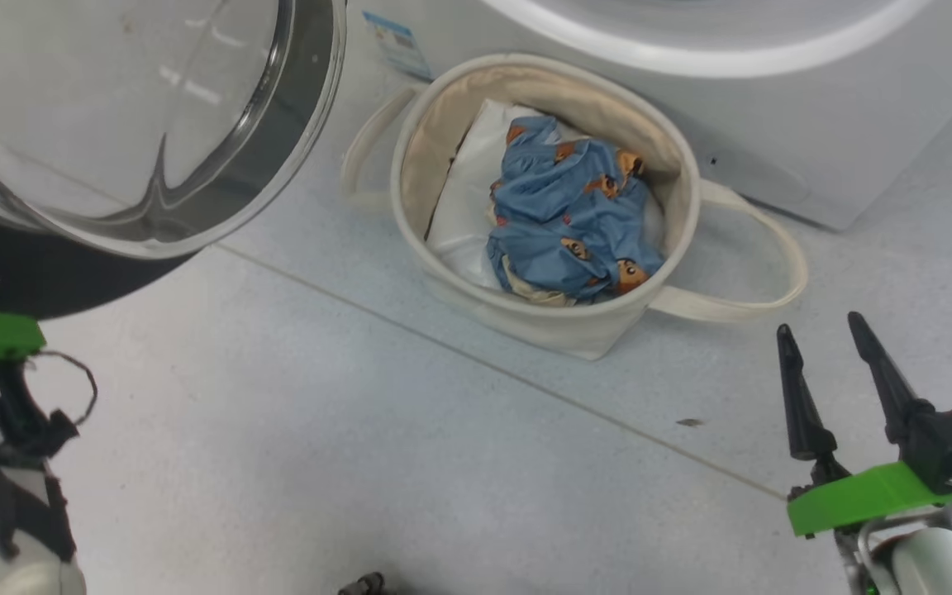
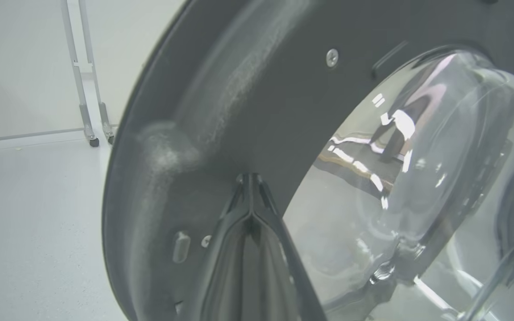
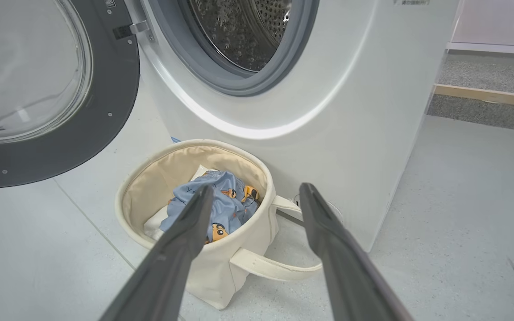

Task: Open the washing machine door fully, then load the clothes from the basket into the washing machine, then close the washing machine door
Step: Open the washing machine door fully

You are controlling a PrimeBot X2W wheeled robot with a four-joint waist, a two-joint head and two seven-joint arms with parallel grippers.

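On the pale floor, basket holds clothes; left gripper closed, right gripper spread apart

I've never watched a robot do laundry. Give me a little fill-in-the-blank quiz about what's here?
1. The washing machine door stands ____.
2. The clothes lie inside the cream ____.
3. The right gripper, spread wide, holds ____.
Missing words: open; basket; nothing.
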